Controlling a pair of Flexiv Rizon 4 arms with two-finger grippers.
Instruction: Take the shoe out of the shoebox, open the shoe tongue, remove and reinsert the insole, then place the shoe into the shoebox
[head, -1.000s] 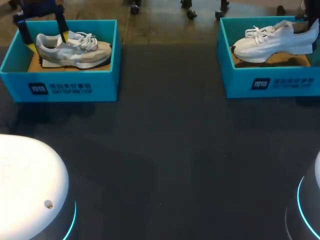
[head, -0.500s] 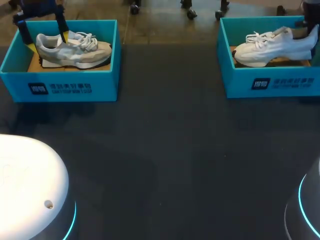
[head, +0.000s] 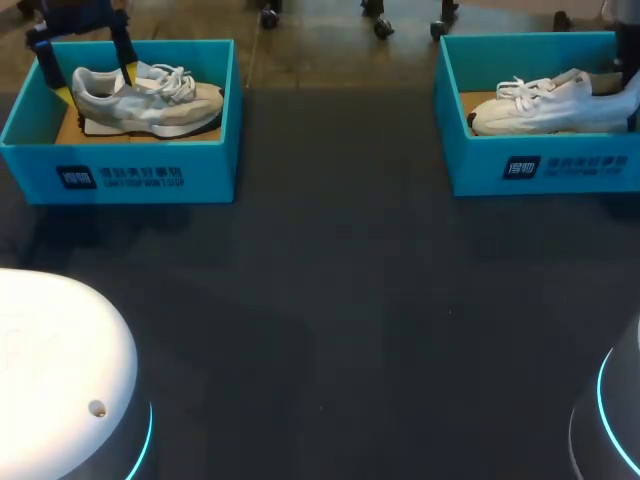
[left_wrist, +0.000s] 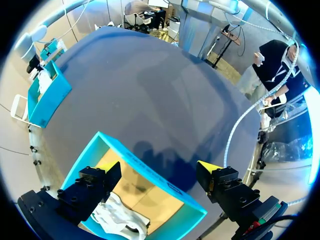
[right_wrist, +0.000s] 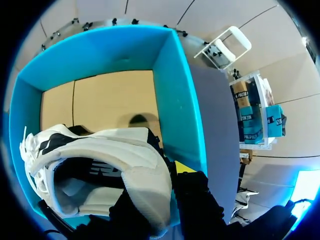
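Over at the far right corner of the dark table (head: 330, 300), my right gripper (right_wrist: 162, 192) is pinching the heel of the white lace-up sneaker (head: 545, 105). One finger is down inside the collar and the other is behind the heel. That sneaker is being lowered sole down into the right-hand turquoise cardboard shoebox (head: 530, 170), with its toe toward the middle of the table and its heel at the box's outer end. From my right wrist camera I look straight into its dark-lined opening. At the far left corner, the grey-and-white lace-up sneaker (head: 150, 100) rests sole down in the left-hand turquoise cardboard shoebox (head: 120, 175), toe also toward the middle. My left gripper (left_wrist: 157, 170) hangs over the heel end of that box with its fingers spread wide. One yellow tip is just beside the heel and the other is over the sneaker's collar. I cannot tell whether either tip touches it.
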